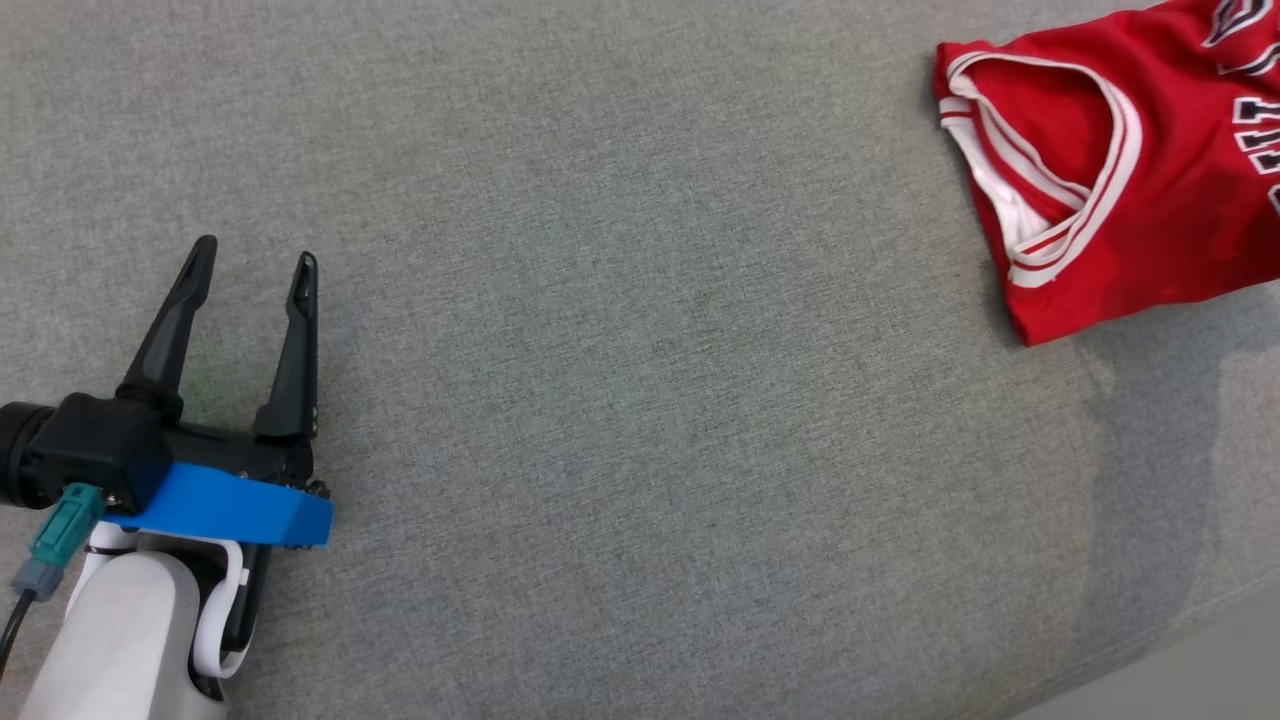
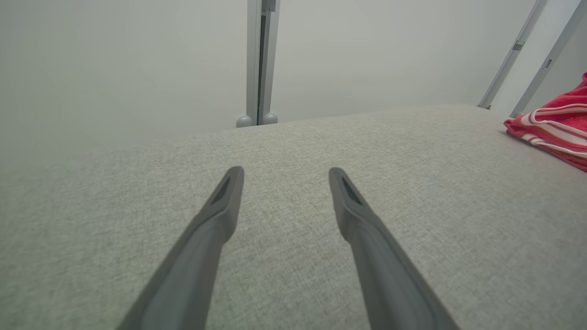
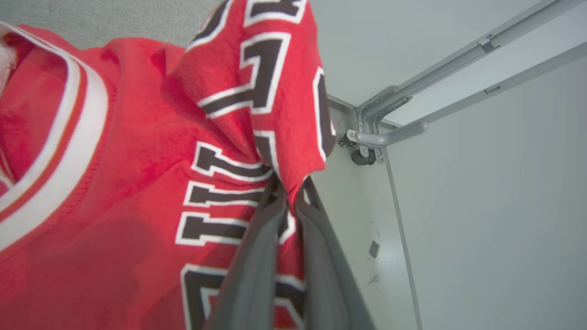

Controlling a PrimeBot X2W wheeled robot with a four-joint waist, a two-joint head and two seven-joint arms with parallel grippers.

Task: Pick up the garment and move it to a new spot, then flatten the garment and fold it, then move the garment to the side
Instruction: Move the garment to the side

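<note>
While my right tool [image 3: 291,192] grips a fold of the red, white-trimmed fabric jersey [image 3: 137,183], I'd get ready to let it go, my left tool [image 1: 256,254] waiting open at lower left.

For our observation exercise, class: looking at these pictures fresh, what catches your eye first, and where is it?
The bright red jersey, white-trimmed with black lettering, stands out at the upper right of the grey fabric surface. The right gripper is shut on a fold of it; the left gripper sits open at the lower left, far from it.
</note>
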